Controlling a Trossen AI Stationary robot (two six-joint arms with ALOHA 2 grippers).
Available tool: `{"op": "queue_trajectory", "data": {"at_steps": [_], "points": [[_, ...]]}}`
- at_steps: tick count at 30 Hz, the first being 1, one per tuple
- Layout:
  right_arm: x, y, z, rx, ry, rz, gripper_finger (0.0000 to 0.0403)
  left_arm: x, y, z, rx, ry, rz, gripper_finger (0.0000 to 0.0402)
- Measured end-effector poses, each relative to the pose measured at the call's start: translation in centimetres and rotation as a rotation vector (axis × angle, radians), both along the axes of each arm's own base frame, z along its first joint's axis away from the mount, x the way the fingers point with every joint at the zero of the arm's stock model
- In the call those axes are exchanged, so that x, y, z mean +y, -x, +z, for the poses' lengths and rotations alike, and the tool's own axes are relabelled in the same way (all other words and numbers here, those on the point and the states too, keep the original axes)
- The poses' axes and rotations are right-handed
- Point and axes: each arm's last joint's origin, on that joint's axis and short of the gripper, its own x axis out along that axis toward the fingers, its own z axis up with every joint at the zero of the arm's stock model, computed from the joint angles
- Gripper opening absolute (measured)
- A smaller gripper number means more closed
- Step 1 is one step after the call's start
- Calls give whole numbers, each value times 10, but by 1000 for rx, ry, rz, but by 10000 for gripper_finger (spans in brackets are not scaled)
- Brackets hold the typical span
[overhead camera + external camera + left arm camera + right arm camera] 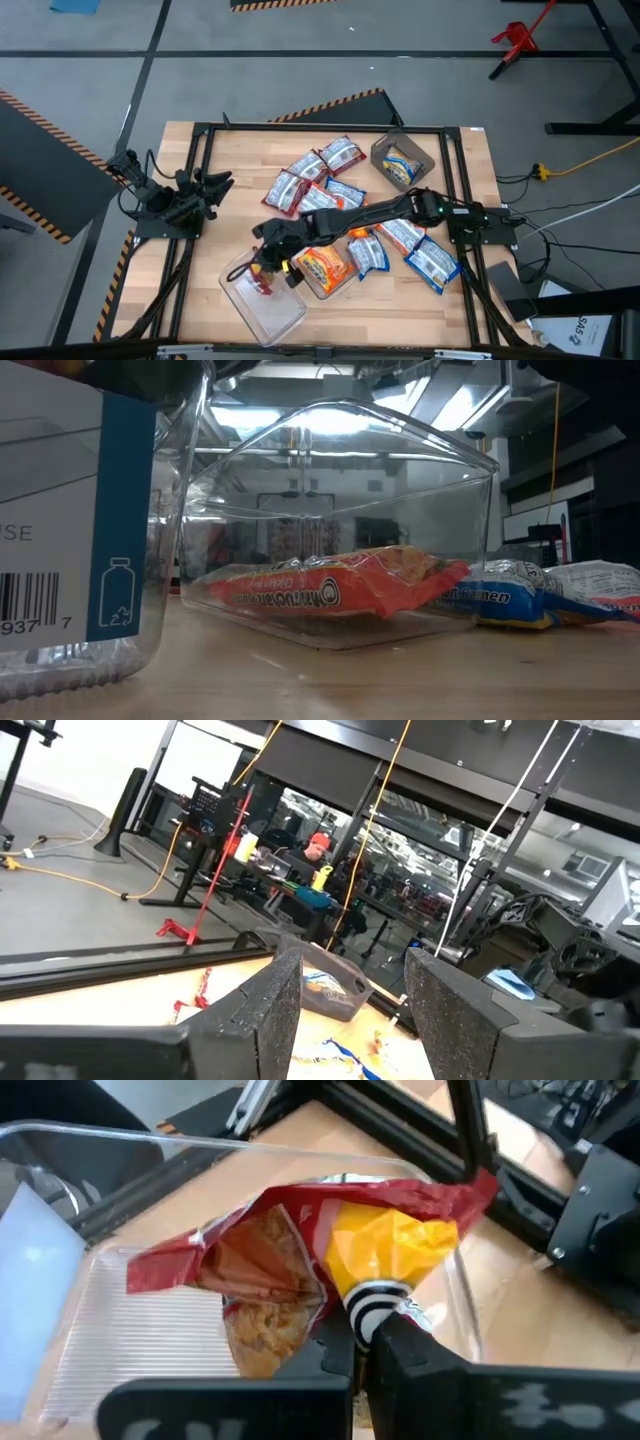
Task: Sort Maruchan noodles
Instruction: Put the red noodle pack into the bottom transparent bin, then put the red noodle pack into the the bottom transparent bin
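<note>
Closest to the low camera stood a clear tub (70,530) with a barcode label, and right behind it a second clear tub (340,510) with an orange packet (330,588) lying flat inside. Both tubs sat near the desk's (470,150) front edge, left of centre.

I saw the right jaws (362,1338) clenched on a red packet (300,1260), pinching its crinkled end and holding it over the open clear tub at the front-left of the desk; in the high view the right arm reached across from the right side with the jaws (268,272) just above that tub's rim. I could not tell whether the packet touched the tub's floor.

My left jaws (350,1010) stood released, partly open and holding nothing, with the left arm (175,200) parked off the desk's left edge.

Loose packets (315,175) lay scattered across the middle of the desk, mostly red and white ones toward the back and blue ones (432,262) toward the right front. One packet lay in the dark grey tub (402,160) near the back-right corner.
</note>
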Motion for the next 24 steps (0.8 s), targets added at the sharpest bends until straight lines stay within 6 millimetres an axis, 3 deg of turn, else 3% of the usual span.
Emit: {"op": "queue_trajectory", "data": {"at_steps": [7, 18, 24], "points": [[1, 1, -1, 10, -6, 14, 11, 0, 0, 0, 2, -3, 1, 172], [0, 0, 1, 9, -17, -12, 135, 0, 0, 0, 2, -3, 1, 172], [8, -1, 16, -70, -22, 22, 135, 0, 0, 0, 6, -6, 1, 172]]}}
